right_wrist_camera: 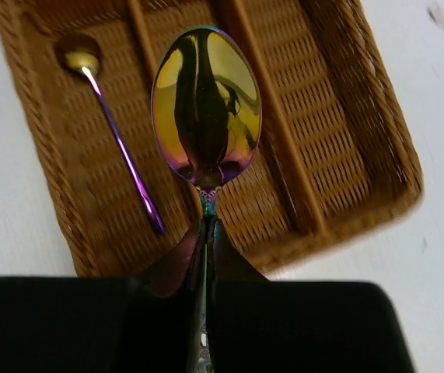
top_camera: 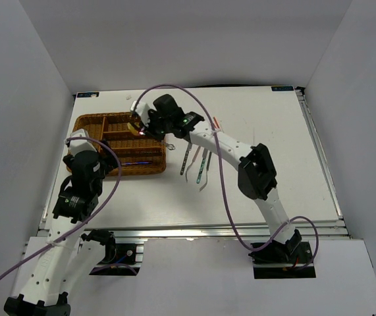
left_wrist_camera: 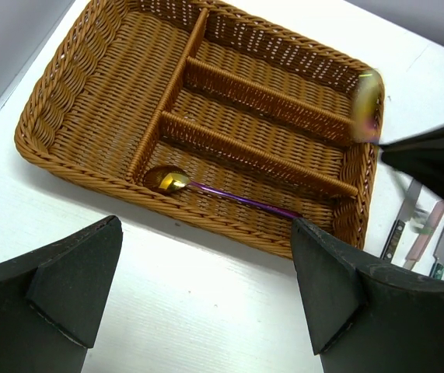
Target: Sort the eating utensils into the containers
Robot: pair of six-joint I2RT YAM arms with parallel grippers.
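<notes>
I see right gripper (right_wrist_camera: 206,237) pinching rainbow spoon (right_wrist_camera: 206,105) over tray (left_wrist_camera: 50,85), centre frame. Left gripper (left_wrist_camera: 204,268) spread, lower frame. Gold spoon (left_wrist_camera: 167,180) in tray's bottom slot.

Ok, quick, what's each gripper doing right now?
Left gripper: open, empty.
Right gripper: closed on the rainbow spoon.

White links and black joint housings make up the left arm (top_camera: 76,197) and right arm (top_camera: 260,174), each trailing a purple cable (top_camera: 226,191); a green light (top_camera: 186,120) glows beside the wicker tray (top_camera: 85,125).
</notes>
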